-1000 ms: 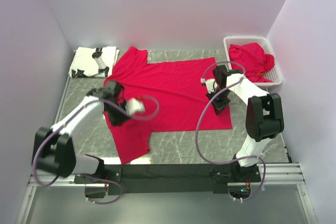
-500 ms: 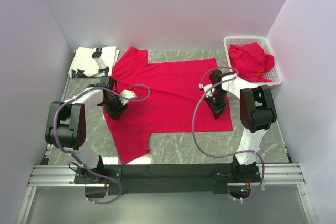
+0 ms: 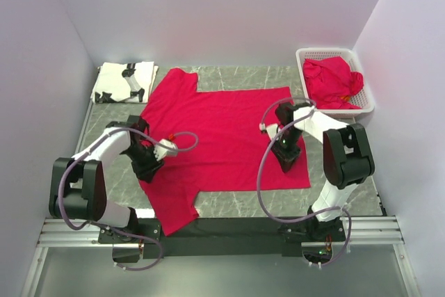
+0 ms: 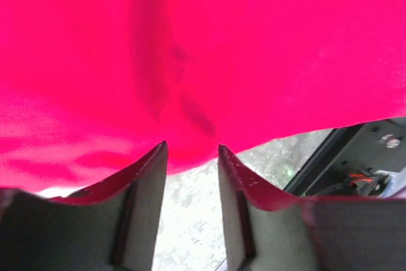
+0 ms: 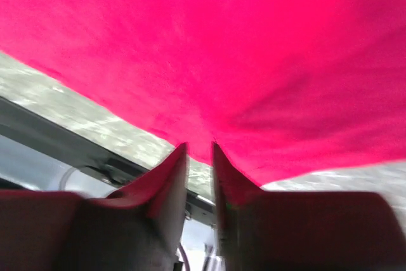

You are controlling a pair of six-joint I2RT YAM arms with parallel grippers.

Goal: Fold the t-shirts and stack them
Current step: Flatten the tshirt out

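I see the red t-shirt point(image 3: 229, 130) lying lengthwise left to right, neck leftward; I cannot tell whether the left jaws or right jaws pinch it.

The top view is bright and sharp, with soft light and only faint shadows. Both wrist views are blurry up close: the red t-shirt point(image 4: 254, 42) glows, and the dark fingers point(image 4: 143, 214) look fuzzy.

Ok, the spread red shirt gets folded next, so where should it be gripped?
Probably along its near edge: the near sleeve and near hem corner, approached low from the near side. The shirt lies flat, neck leftward, so only its edges offer a lip to pinch.
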